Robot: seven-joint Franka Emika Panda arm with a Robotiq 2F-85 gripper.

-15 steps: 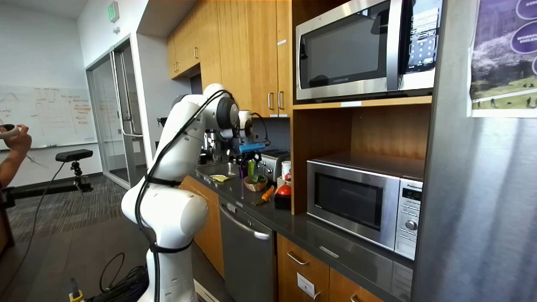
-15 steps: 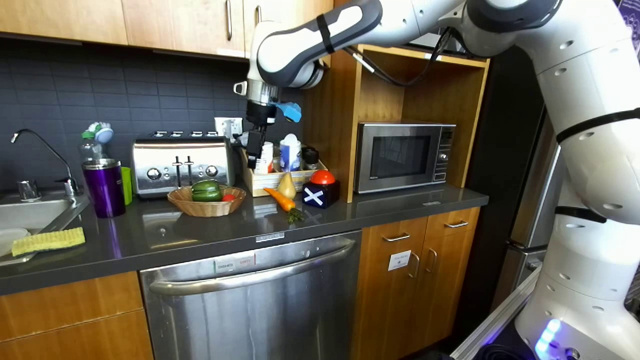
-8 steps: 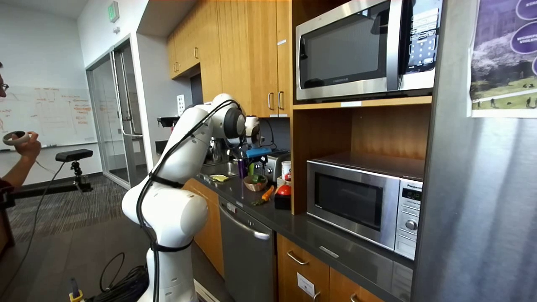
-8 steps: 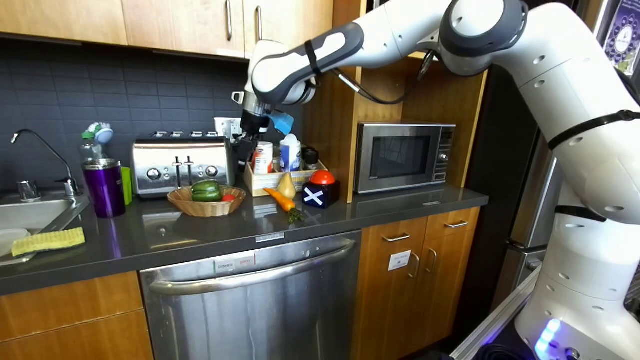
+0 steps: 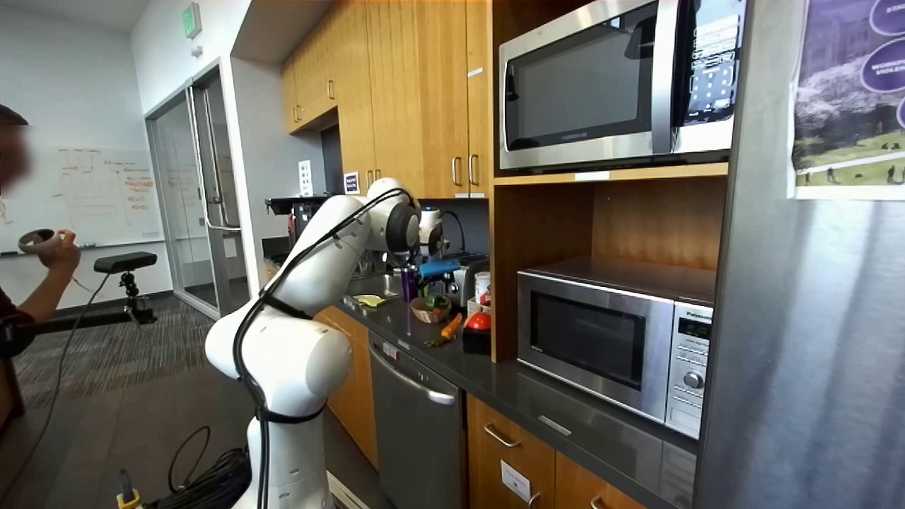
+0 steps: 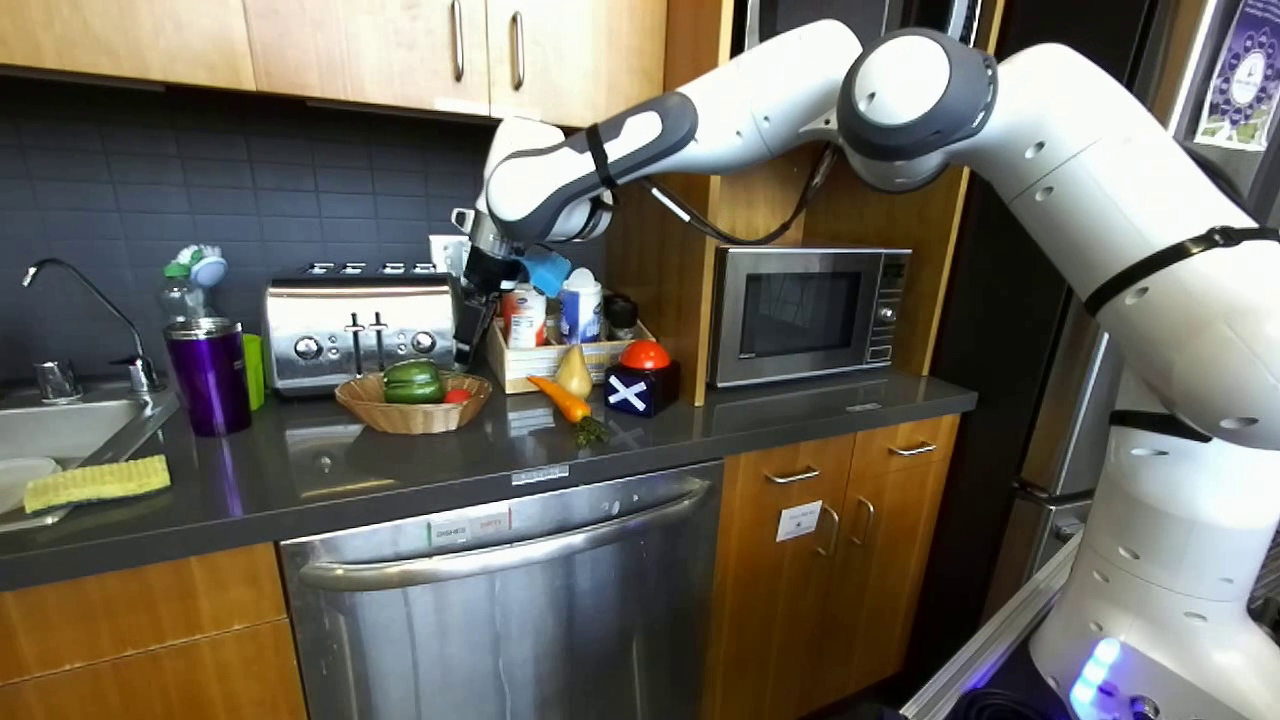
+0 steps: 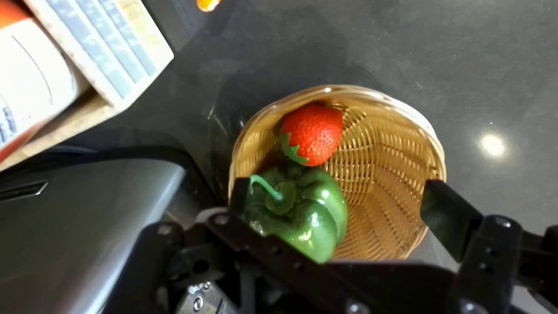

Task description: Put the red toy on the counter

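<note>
Dark wall tiles [image 6: 130, 190] are seen behind the counter [image 6: 440, 467], on which a toaster [image 6: 365, 330], a purple cup [image 6: 208, 380], a carrot [image 6: 562, 400] and a wooden crate [image 7: 109, 39] are set; a wicker basket [image 7: 388, 205] is placed just in front of the toaster, and in it the red toy [image 7: 316, 133], shaped like a strawberry, is found beside a green pepper [image 7: 311, 213]; whether they touch cannot be told. A red dome [image 6: 645, 354] on a dark block [image 6: 645, 390] is also shown; since that is already borne by the counter, the basket's piece is taken to be the one meant. Pointed at the basket, the jaws are held wide apart, with nothing clamped between them; in the wrist view the red toy is seen beyond the line between their tips, and the pepper is partly covered by one side. The approach is judged to be the step in hand, no grasp being made; for the next move the jaws need to be brought over the red toy, lowered around it without the pepper being caught, and brought together; then it is to be lifted past the rim and set on the counter.
</note>
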